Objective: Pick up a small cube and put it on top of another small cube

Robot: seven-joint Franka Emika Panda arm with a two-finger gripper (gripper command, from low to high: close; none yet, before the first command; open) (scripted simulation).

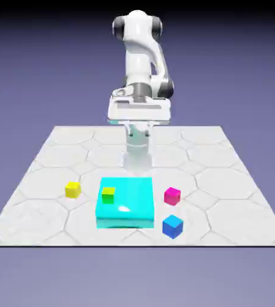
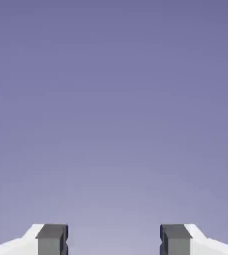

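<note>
The small magenta cube [image 1: 172,195] rests on the table at the exterior view's right, just beside the big cyan block [image 1: 128,207]. In front of it lies a blue cube [image 1: 172,226]. A yellow cube [image 1: 72,189] lies to the left of the block. A small green cube [image 1: 108,195] stands on the cyan block's top, near its left edge. My gripper [image 1: 139,125] hangs high above the table behind the cyan block, far from every cube. In the hand view the gripper [image 2: 113,240] is open, its two grey fingertips [image 2: 52,239] wide apart with only the backdrop between them.
The table [image 1: 56,150] is a pale slab with hexagon tiling. The arm's white column [image 1: 139,150] comes down to the table just behind the cyan block. The hand view shows no cube and no table.
</note>
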